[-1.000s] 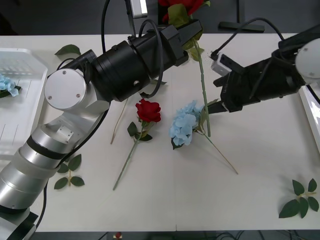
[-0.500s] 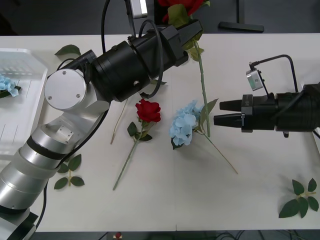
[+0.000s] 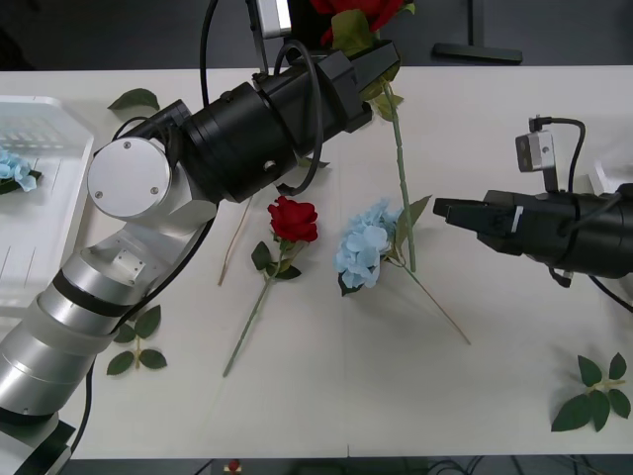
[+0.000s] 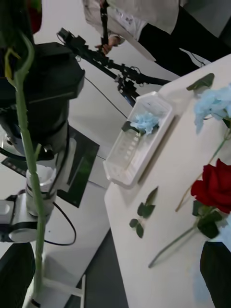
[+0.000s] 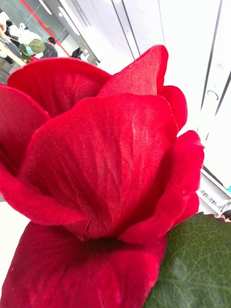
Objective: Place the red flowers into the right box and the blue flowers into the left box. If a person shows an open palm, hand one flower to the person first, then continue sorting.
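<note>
Item, held rose [image 3: 356, 15]: we log it at 12 o'clock of the table [image 3: 326, 396], its bloom past the far edge and its stem hanging down toward the centre. The left gripper [image 3: 374, 61] pinches the stem just under the bloom; its wrist view has the petals right up close.

Item, loose rose [image 3: 294, 219]: it lies at table centre, stem trailing toward 7 o'clock. Just beside it at 3 o'clock lies a blue flower [image 3: 364, 245], below the hanging stem.

Item, left box [image 3: 45, 213]: at 9 o'clock, with one blue flower [image 3: 14, 169] inside.

Handling, as we judge it: all are light; fabric blooms crush easily, so we would take hold on the thin, slippery stem near the head.

Item, right gripper [image 3: 457, 212]: at 3 o'clock, fingers fully open, holding nothing, tips near the hanging stem but apart from it.

Item, leaf sprigs [image 3: 596, 394]: at 5 and 8 o'clock.
</note>
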